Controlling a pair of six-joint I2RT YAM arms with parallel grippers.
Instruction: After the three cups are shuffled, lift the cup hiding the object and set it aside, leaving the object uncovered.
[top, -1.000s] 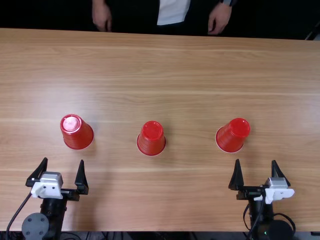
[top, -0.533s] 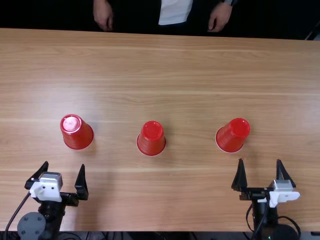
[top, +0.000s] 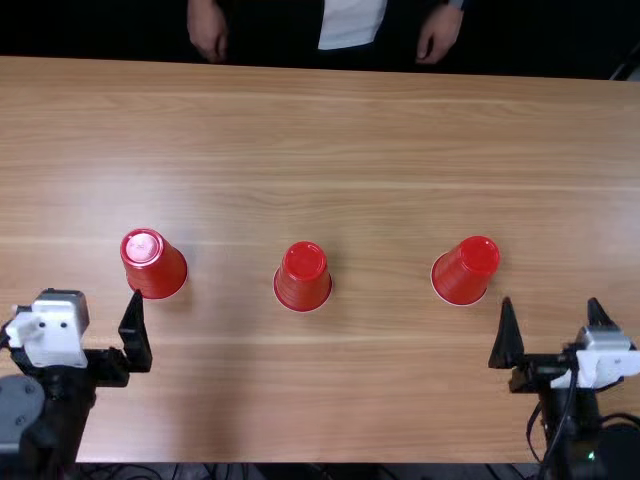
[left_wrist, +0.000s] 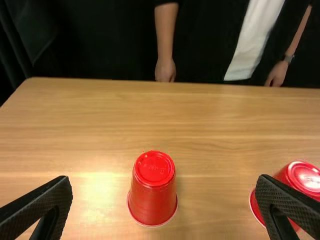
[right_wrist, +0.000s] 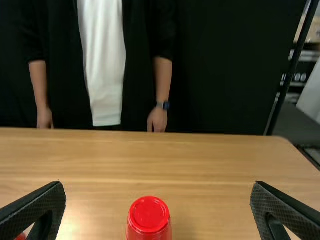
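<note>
Three upside-down red plastic cups stand in a row across the light brown wooden counter (top: 320, 150): the left cup (top: 153, 265), the middle cup (top: 302, 277) and the right cup (top: 465, 270), each well apart from its neighbour. Nothing here tells us which one hides the object.

The left gripper (top: 88, 310) sits near the left cup on its near side, fingers spread wide and empty. In its wrist view that cup stands centred between them. The right gripper (top: 550, 305) is likewise released and holds nothing, just off the right cup's near side.

We judge these cups to be very light, thin-walled and springy, so a hard squeeze would buckle the wall. The sides look smooth and taper toward the closed top, so fingers pulling upward could slide off. We would take hold across the lower half of the wall, where the cup is widest and the rolled rim stiffens it. We would close gently and lift straight up so the rim clears whatever lies beneath.
</note>
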